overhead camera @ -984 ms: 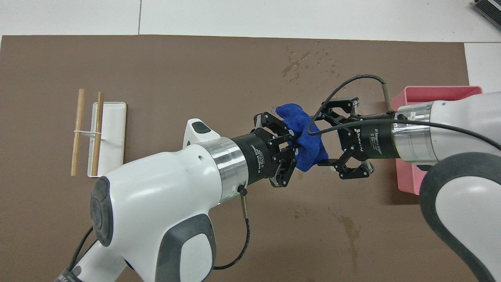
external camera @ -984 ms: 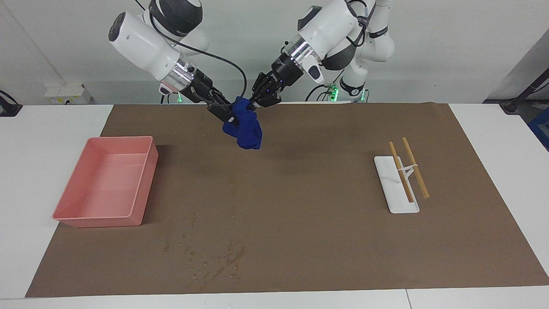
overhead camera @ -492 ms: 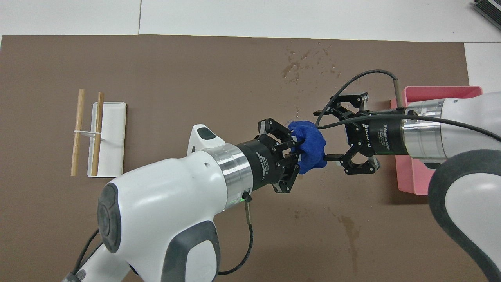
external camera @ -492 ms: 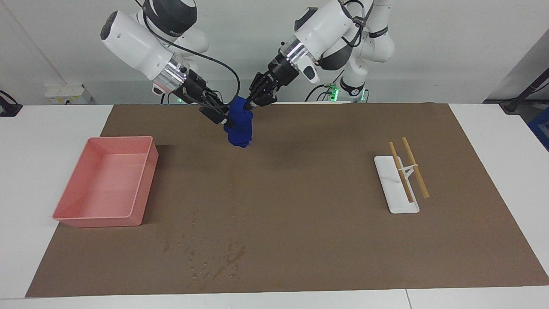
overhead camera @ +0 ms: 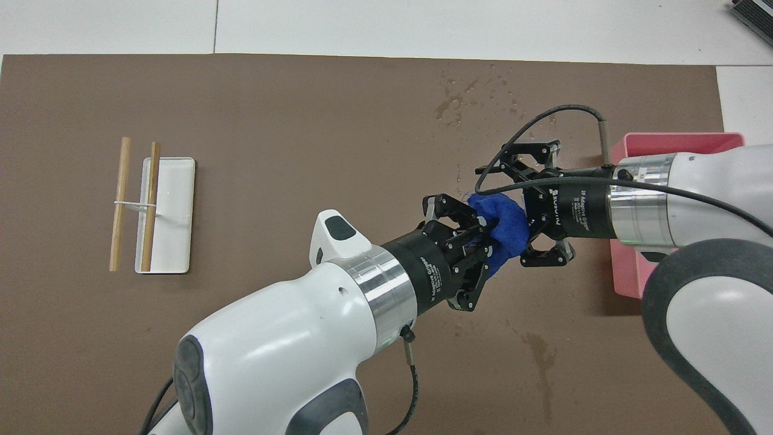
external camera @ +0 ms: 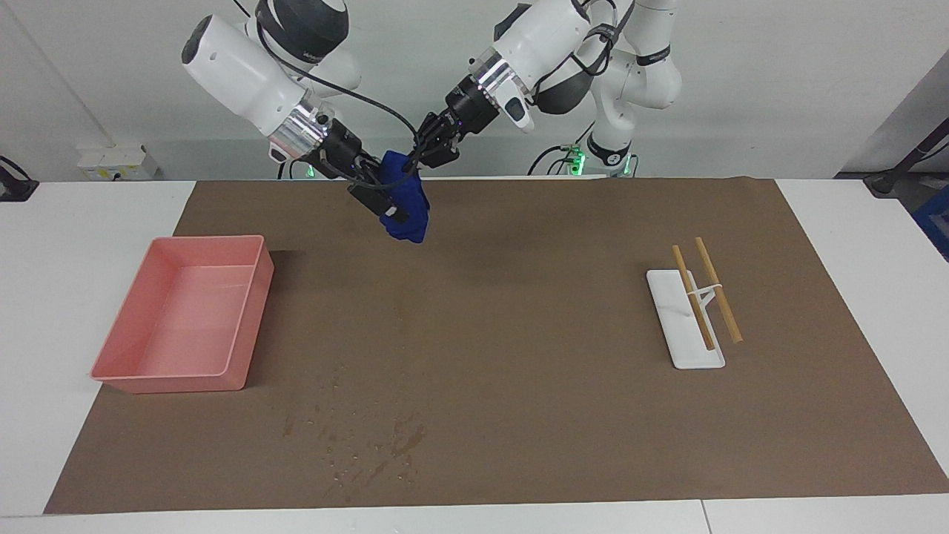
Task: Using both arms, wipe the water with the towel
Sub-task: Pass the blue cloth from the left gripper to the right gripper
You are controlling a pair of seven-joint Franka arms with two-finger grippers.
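Facing view: the bunched dark-blue cloth towel [external camera: 405,199] hangs in the air over the brown table mat [external camera: 519,311], at about 11 o'clock of the mat's middle. The left gripper [external camera: 421,159] pinches its upper edge. The right gripper [external camera: 385,202] is pressed against the cloth; its fingers are open and do not clamp it. The patch of spilled water droplets [external camera: 363,445] lies well apart, at 6 o'clock from the towel. Judgement: the towel is being passed or regripped. Recommended: confirm one firm hold before the other lets go, then lower the cloth flat onto the droplets. A pink rectangular plastic tray [external camera: 178,371] stands beside the spill.
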